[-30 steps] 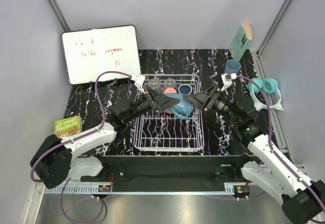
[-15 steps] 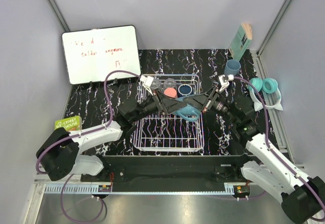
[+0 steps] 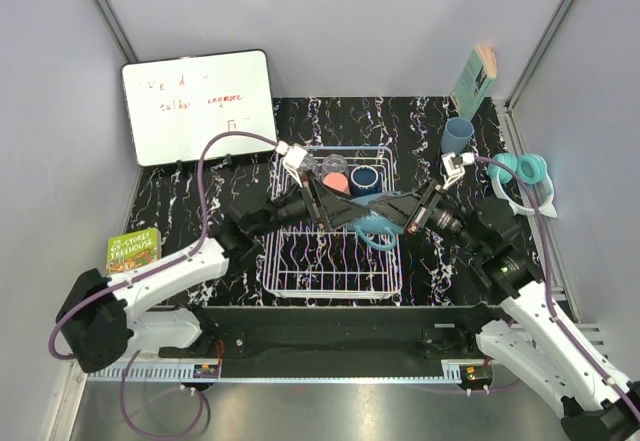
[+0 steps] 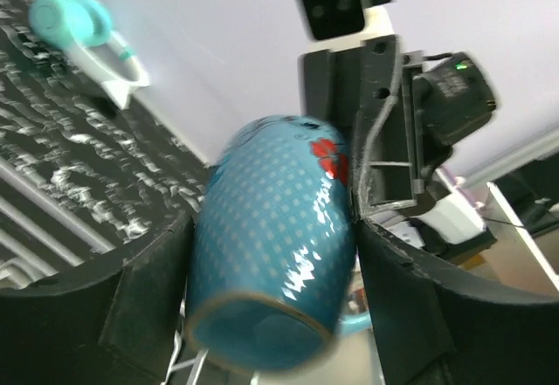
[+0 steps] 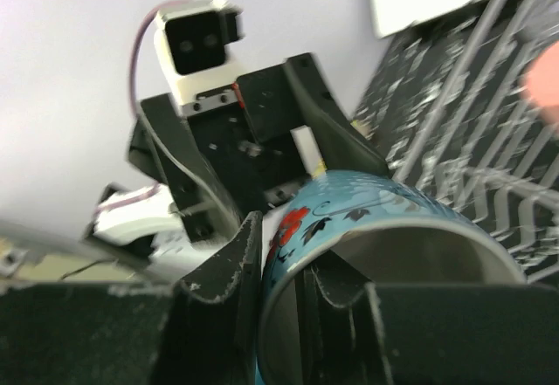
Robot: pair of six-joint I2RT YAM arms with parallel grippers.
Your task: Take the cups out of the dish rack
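Observation:
A light blue mug [image 3: 376, 229] with a red flower hangs above the white wire dish rack [image 3: 335, 281], between both grippers. My left gripper [image 3: 347, 211] is opening around its body [image 4: 271, 237], one finger on each side. My right gripper [image 3: 392, 211] is shut on its rim [image 5: 376, 202], one finger outside and one inside. In the rack's far end stand a salmon-pink tumbler [image 3: 335, 179], a dark navy mug [image 3: 364, 176] and two clear glasses [image 3: 305, 168]. A second light blue mug [image 3: 458, 133] stands on the table at the back right.
Teal headphones [image 3: 525, 173] lie at the right edge. A whiteboard [image 3: 198, 103] leans at the back left. A green book [image 3: 133, 249] lies at the left and another book [image 3: 474, 79] stands at the back right. Grey walls close in three sides.
The mug and both grippers have shifted a little to the right and towards the near edge over the rack. The left arm has reached further right.

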